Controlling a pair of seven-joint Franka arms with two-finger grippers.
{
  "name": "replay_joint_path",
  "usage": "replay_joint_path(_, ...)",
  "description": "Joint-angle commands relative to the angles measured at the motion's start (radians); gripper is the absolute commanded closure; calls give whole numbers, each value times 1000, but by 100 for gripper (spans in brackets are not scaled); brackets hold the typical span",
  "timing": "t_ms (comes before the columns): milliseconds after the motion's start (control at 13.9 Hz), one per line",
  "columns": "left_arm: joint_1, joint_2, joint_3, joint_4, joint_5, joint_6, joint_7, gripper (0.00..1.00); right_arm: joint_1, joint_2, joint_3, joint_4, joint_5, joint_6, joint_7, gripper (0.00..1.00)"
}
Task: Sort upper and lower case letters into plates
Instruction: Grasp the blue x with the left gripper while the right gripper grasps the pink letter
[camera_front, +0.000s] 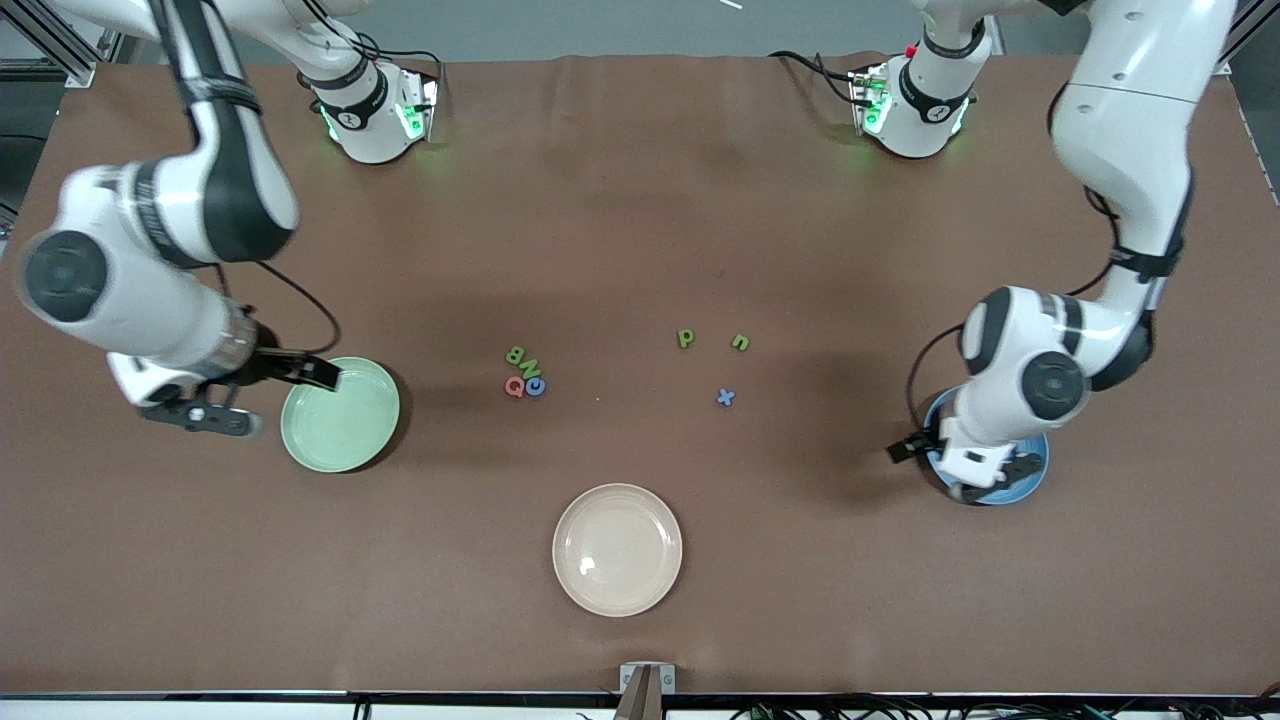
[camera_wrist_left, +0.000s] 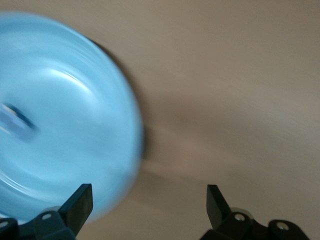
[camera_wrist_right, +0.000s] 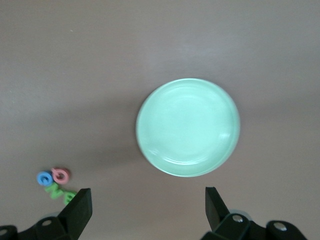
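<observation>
You have the left claw low over the blue plate at the left arm's end of the brown surface, and its fingers stand wide apart with nothing between them. In the left wrist view the blue plate fills one side, blurred, with a small dark blue piece lying in it; which letter it is you cannot tell. Your right claw hangs beside the pale green plate at the right arm's end, over its rim and the bare surface next to it, jaws also wide and holding nothing. In the right wrist view the green plate shows bare. Near the middle of the surface four letters sit bunched and touching: a green B, a green N, a pinkish-red Q and a blue ring-shaped letter, the last two nearer the front camera. Toward the left arm's end lie a green p and a green n, near each other but apart, with a blue x nearer the camera. The cream plate sits closest to the camera, midway along the surface.
</observation>
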Motion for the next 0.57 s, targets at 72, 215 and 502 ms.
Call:
replay_joint_path(72,-147,41,7,62,12,-18,-260,2,96,9,-9,-140,11,169,200,0)
replay_joint_path(215,-216,87,7,111,11,-17,-413,4,141,47,-9,-183,12,253,272,0)
replay_joint_path(502,-321,147,7,165,14,-10,-676,12,219,144,-9,-205,29,387,386,1)
